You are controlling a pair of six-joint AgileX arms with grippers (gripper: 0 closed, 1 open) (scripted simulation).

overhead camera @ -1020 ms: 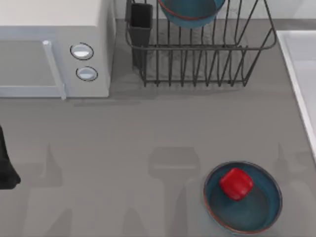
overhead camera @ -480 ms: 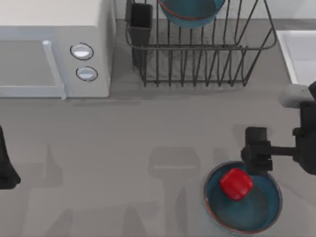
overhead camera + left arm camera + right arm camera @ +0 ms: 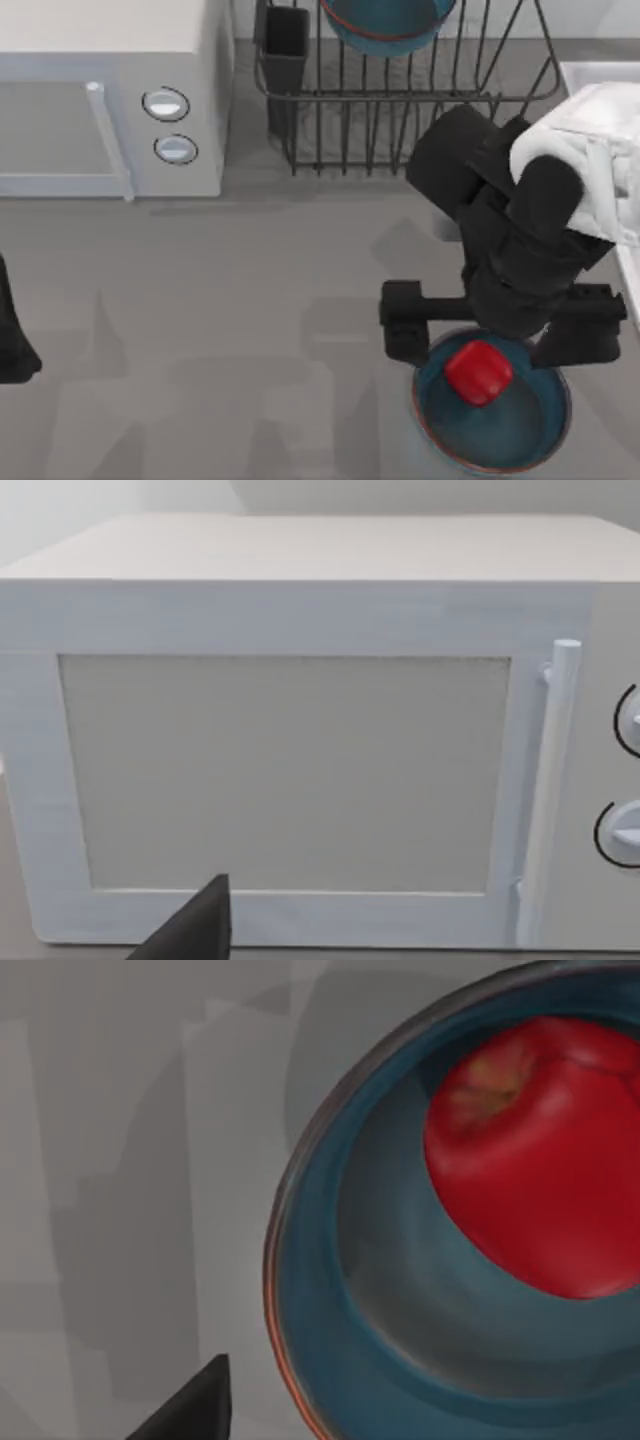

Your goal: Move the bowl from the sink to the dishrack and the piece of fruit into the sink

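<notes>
The teal-blue bowl [image 3: 385,25] rests in the dark wire dishrack [image 3: 400,125] at the back. The red piece of fruit [image 3: 478,372] [image 3: 540,1160] lies in a shallow teal dish [image 3: 520,435] [image 3: 330,1290] at the front right. My right gripper [image 3: 495,328] hangs open just above the dish's far rim, its two black fingers [image 3: 405,322] spread wider than the fruit, which it does not touch. The sink [image 3: 605,72] is at the right edge, mostly covered by my right arm. My left arm [image 3: 12,335] is parked at the left edge.
A white microwave [image 3: 100,100] [image 3: 300,770] with two knobs fills the back left. A black cutlery cup [image 3: 285,45] stands at the dishrack's left corner. Bare grey table lies between the microwave and the dish.
My right arm came in from the right edge, moved left and now reaches over the dish. The fruit, dish and bowl have not moved.
</notes>
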